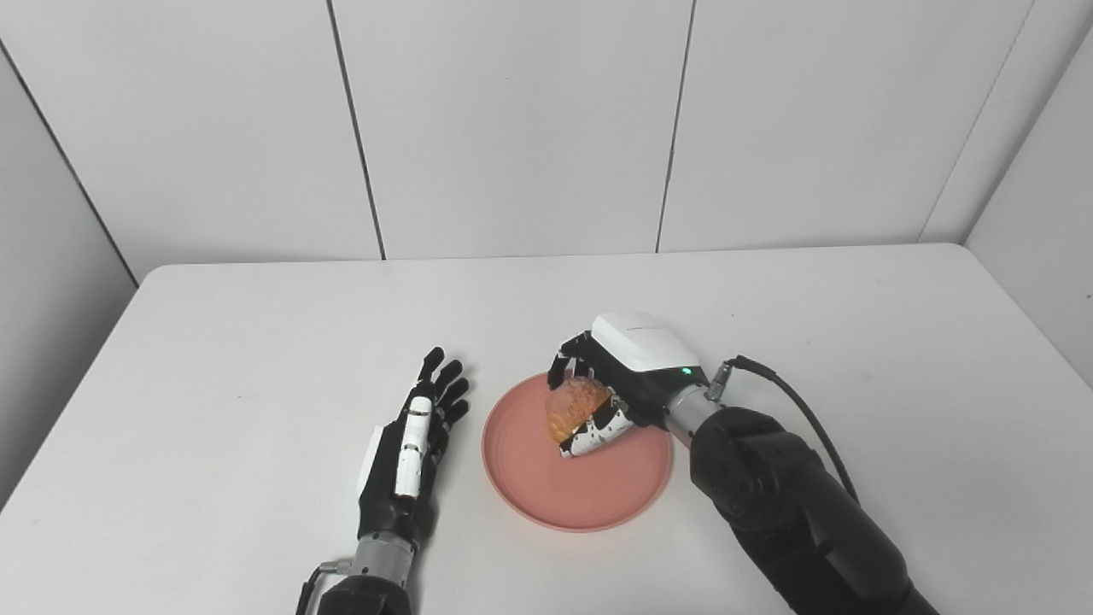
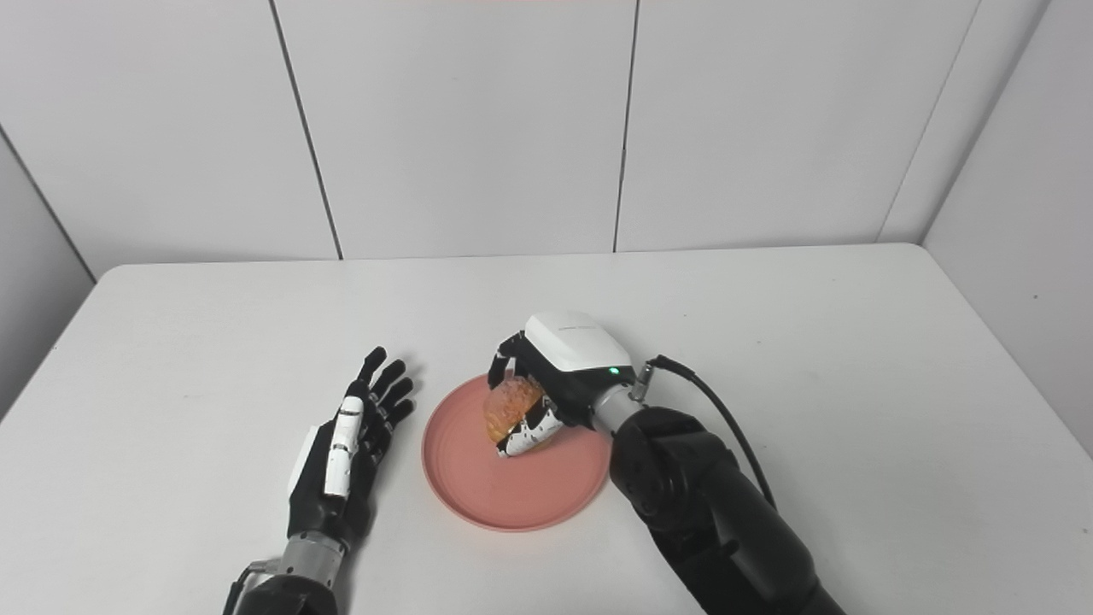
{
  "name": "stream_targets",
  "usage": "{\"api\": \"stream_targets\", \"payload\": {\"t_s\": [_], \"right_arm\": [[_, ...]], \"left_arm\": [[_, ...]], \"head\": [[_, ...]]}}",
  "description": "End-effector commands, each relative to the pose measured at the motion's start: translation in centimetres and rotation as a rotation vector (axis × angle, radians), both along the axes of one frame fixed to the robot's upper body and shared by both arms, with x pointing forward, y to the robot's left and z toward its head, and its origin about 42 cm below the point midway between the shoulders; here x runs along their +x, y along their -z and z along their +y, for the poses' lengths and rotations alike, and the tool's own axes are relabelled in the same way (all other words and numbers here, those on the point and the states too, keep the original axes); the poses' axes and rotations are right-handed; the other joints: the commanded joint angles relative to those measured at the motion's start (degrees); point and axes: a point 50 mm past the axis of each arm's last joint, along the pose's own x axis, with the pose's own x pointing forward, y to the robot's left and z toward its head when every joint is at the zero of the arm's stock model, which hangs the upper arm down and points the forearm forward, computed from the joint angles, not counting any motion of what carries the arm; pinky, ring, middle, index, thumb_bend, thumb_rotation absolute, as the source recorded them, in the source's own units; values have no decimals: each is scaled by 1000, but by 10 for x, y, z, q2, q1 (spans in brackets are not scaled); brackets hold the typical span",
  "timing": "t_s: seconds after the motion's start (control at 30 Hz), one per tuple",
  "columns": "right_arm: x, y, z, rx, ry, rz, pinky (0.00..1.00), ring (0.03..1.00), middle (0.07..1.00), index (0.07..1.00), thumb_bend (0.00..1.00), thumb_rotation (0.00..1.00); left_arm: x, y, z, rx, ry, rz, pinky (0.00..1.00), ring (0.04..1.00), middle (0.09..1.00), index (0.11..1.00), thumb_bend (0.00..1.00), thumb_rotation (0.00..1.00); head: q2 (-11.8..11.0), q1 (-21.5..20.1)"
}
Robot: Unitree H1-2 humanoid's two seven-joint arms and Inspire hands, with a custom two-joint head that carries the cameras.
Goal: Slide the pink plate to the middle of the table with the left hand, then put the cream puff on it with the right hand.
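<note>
The cream puff [image 1: 574, 407] is being held in the right robot hand [image 1: 616, 380], with the fingers [image 1: 567, 359] curled over its far side and the thumb pressed against its near side. It is being kept over the far part of the pink plate [image 1: 577, 497]; whether it is touching the plate cannot be told. The pink plate is lying near the middle of the white surface [image 1: 256, 342]. The left robot hand [image 1: 412, 444] is being held sideways, thumb up, just beside the plate's left edge, with fingers spread and nothing held.
</note>
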Motion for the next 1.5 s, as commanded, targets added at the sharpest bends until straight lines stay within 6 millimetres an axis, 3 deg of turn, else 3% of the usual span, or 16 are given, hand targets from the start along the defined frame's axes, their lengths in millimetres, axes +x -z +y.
{"api": "stream_targets", "payload": {"t_s": [0.0, 0.53, 0.93, 1.0, 1.03, 1.07, 1.1, 1.2, 1.47], "right_arm": [[3, -15, 4, 2, -35, -81, 293, 376, 426, 528, 523, 0], [0, 3, 3, -18, -43, -36, 272, 360, 419, 533, 521, 0], [-4, 2, 3, -35, -62, -32, 277, 376, 428, 537, 521, 1], [-5, 0, 3, -58, -75, -37, 338, 461, 488, 525, 523, 32], [-6, 0, 3, -68, -82, -41, 391, 528, 596, 505, 521, 109], [-7, -2, 3, -77, -86, -42, 396, 535, 606, 504, 520, 117], [-8, -3, 3, -83, -88, -43, 435, 594, 681, 655, 663, 186], [-11, -7, 2, -101, -103, -49, 501, 693, 784, 801, 781, 285], [-13, -11, 0, -114, -111, -49, 751, 820, 883, 907, 868, 437]], "left_arm": [[-14, 26, 1, 12, -3, 136, 919, 921, 934, 933, 434, 1000], [-13, 24, -1, 28, -6, 123, 919, 919, 929, 929, 436, 1000], [-13, 24, -1, 29, -1, 120, 925, 922, 933, 932, 440, 1000], [-13, 24, -1, 30, -1, 120, 925, 921, 932, 931, 440, 1000], [-13, 24, -1, 29, 0, 120, 925, 922, 933, 932, 441, 1000], [-13, 23, -2, 28, 0, 120, 925, 922, 933, 932, 441, 1000], [-13, 22, -2, 27, -1, 119, 923, 921, 932, 930, 438, 1000], [-12, 23, -2, 27, -2, 122, 923, 920, 931, 929, 438, 1000], [-12, 22, -2, 31, 0, 119, 922, 920, 932, 930, 435, 1000]], "head": [[1, 0], [8, 3], [11, 3], [11, 3], [11, 3], [12, 2], [12, 2], [11, 2], [11, 3]]}}
